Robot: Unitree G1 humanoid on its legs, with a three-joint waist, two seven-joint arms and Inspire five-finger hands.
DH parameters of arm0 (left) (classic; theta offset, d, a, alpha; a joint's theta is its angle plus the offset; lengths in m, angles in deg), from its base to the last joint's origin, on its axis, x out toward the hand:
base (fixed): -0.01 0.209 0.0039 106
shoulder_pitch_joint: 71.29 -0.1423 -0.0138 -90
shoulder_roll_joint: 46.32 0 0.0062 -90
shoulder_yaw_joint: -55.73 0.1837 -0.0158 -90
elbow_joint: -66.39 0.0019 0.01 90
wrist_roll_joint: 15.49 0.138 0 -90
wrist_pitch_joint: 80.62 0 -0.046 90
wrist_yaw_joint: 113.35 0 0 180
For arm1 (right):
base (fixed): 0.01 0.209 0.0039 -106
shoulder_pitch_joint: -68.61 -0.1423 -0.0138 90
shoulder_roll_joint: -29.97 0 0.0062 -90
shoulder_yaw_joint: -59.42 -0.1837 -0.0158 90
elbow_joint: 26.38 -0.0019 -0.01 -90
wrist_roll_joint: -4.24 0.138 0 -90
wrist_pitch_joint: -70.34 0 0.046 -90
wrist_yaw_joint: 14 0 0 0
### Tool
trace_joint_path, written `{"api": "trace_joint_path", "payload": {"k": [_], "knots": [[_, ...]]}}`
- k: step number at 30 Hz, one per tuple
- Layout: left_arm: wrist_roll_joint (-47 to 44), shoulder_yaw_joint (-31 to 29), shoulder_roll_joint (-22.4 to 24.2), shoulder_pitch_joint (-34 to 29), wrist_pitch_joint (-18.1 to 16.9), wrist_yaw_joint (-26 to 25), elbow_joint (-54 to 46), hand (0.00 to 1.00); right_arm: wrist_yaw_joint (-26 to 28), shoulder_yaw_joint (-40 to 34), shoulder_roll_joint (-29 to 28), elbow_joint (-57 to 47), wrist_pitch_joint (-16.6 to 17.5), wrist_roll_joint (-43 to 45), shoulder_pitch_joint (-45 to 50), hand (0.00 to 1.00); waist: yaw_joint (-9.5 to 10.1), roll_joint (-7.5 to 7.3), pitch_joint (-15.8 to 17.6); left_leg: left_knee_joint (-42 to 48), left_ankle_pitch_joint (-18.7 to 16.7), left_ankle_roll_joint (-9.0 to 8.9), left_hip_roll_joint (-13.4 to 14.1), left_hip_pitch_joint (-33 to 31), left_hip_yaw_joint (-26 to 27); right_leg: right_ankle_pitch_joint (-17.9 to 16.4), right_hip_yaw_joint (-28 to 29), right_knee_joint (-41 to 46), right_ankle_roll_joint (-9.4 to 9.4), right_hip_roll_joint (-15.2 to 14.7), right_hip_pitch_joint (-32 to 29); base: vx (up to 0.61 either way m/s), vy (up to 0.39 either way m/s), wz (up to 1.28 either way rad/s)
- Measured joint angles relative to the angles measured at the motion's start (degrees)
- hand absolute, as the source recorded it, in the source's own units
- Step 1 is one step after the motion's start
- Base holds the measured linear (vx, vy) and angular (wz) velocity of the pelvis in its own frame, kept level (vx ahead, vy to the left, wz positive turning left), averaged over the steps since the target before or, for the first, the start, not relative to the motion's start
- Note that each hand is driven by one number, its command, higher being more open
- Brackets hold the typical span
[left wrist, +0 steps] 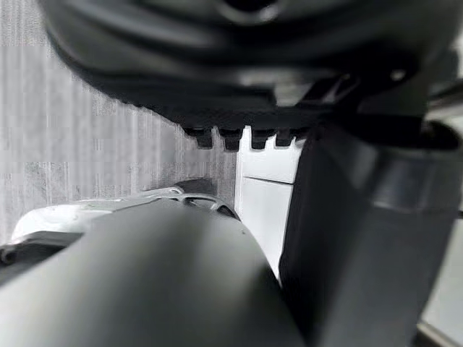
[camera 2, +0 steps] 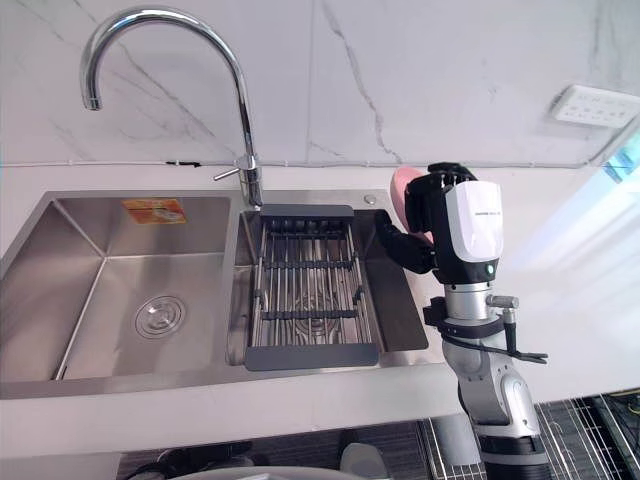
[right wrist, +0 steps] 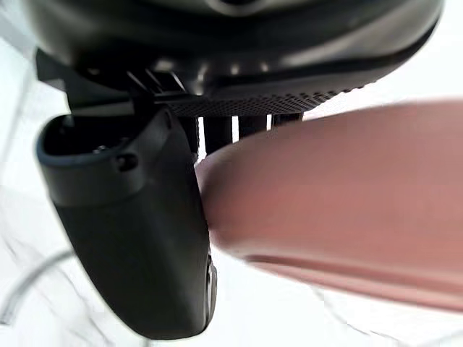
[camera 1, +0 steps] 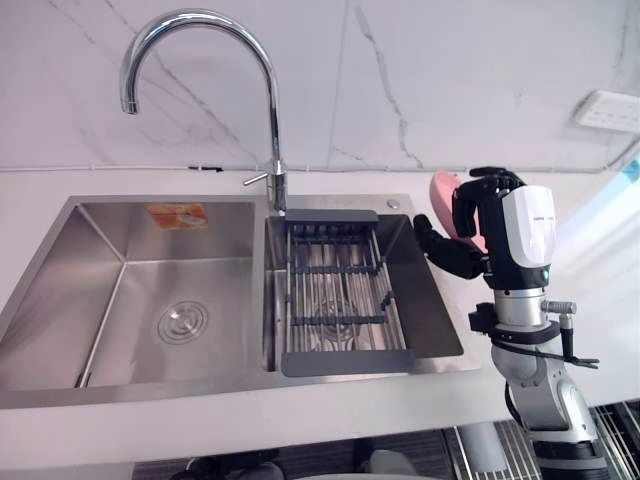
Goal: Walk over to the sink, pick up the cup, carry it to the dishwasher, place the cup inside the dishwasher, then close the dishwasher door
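The right hand [camera 1: 474, 216] stands right of centre in the head views, just past the right-hand rim of the sink [camera 1: 200, 386]. Its fingers and thumb are curled round the pink cup [camera 1: 442, 189], which peeks out behind them (the wrist view shows the cup pressed close against the thumb). Whether the cup's base touches the white counter [camera 1: 300, 422] cannot be told. In the right basin, at the middle of the frame, lies a dark drain rack [camera 1: 340, 292], and the chrome faucet [camera 1: 271, 100] arches to the left from behind the sink's divider. A white wall socket [camera 1: 608, 110] sits at the upper right. The left hand [left wrist: 239, 65] shows in its own wrist view; it is open.
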Motion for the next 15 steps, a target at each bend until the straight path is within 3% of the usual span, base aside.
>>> {"api": "trace_joint_path", "payload": {"k": [4, 6, 7, 9, 10, 11, 12, 13, 14, 15], "knots": [[0.4, -2.3, -0.2, -0.2, 1.7, -0.5, -0.1, 1.0, 0.0, -3.5, 0.1, 0.0, -0.8, 0.0, 2.3, 0.0, -0.46, -1.39, 0.4, 0.1, -0.6, 0.98, 0.2, -0.6, 5.3, 2.7, -3.1, -0.8, -1.38, 0.1, -3.1, -0.17, 0.03, -0.76], [-1.5, -3.4, -1.1, -0.4, 2.2, -1.3, 0.4, 1.0, -0.6, -5.9, 0.3, 0.9, -1.1, 0.0, 3.6, 0.0, -1.87, -1.01, 0.5, 0.6, -0.2, 1.48, 2.7, -1.7, 8.3, -2.9, -12.5, 9.6, -5.66, -1.7, -6.5, -0.12, -0.011, -0.62], [-2.0, -3.4, -1.5, -0.5, 2.4, -1.6, 0.6, 1.0, -1.2, -6.2, 0.4, 1.5, -1.1, 0.0, 3.7, 0.0, -2.32, -0.75, 0.6, 0.7, 0.0, 1.21, 3.6, -1.9, 8.7, -4.1, -14.6, 13.2, -5.8, -2.3, -7.1, 0.0, -0.022, -0.4], [-3.7, -4.2, -3.4, -1.2, 2.9, -1.8, 0.8, 1.0, -3.3, -7.0, 1.0, 3.1, -1.1, 0.0, 5.1, 0.0, -3.13, -1.05, 0.3, 1.9, 0.3, 0.44, 5.9, -3.4, 10.0, -5.9, -19.2, 24.2, -5.68, -6.8, -7.8, 0.01, -0.073, -0.34], [-4.0, -4.3, -3.9, -1.1, 2.9, -1.9, 0.8, 1.0, -3.8, -7.1, 1.1, 3.4, -1.1, 0.0, 5.3, 0.0, -3.32, -1.28, 0.2, 3.0, 0.2, 0.18, 6.2, -4.3, 10.1, -6.1, -19.7, 25.3, -5.47, -7.9, -7.8, -0.01, -0.114, -0.28], [-4.0, -4.4, -4.8, -0.2, 2.9, -2.5, 0.9, 1.0, -4.5, -7.0, 1.3, 4.0, -1.1, 0.0, 4.9, 0.0, -3.49, -1.82, 0.2, 6.1, -0.4, -0.96, 6.6, -6.9, 10.2, -5.2, -20.9, 25.2, -5.22, -7.5, -9.6, -0.01, -0.092, -0.27], [-4.0, -4.7, -4.8, 0.2, 3.1, -2.9, 1.2, 1.0, -4.6, -6.9, 1.5, 4.5, -1.1, 0.0, 4.6, 0.0, -3.32, -1.99, 0.2, 6.4, -0.5, -0.96, 6.6, -7.8, 9.8, -5.0, -21.4, 24.8, -5.56, -7.2, -10.3, -0.12, -0.07, -1.13], [-4.0, -5.4, -5.1, -0.1, 2.8, -4.0, 2.3, 1.0, -5.8, -6.5, 1.3, 6.3, -1.4, -0.2, 3.8, 0.0, -1.38, -1.98, -0.1, 2.9, 1.0, -0.45, 6.1, -8.2, 10.4, -2.5, -17.5, 10.2, -4.48, -1.0, -7.9, -0.16, -0.067, -1.53], [-4.1, -6.4, -5.4, 0.1, 1.9, -4.4, 2.8, 1.0, -7.4, -5.9, 1.2, 6.7, -1.7, -0.3, 3.2, 0.0, -0.89, -2.26, -0.2, 3.2, 1.9, -0.04, 6.9, -9.5, 14.1, -9.6, -18.6, 15.2, -5.7, -2.5, -7.1, -0.16, -0.067, -1.55], [-4.4, -6.4, -5.8, 0.1, 1.7, -4.4, 2.7, 1.0, -8.1, -5.5, 1.2, 7.1, -1.7, -0.4, 3.1, 0.0, -0.99, -2.54, -0.3, 4.2, 1.9, 0.04, 7.4, -10.2, 14.8, -11.2, -19.3, 16.8, -5.3, -3.3, -6.5, -0.07, -0.102, -0.97]]}}
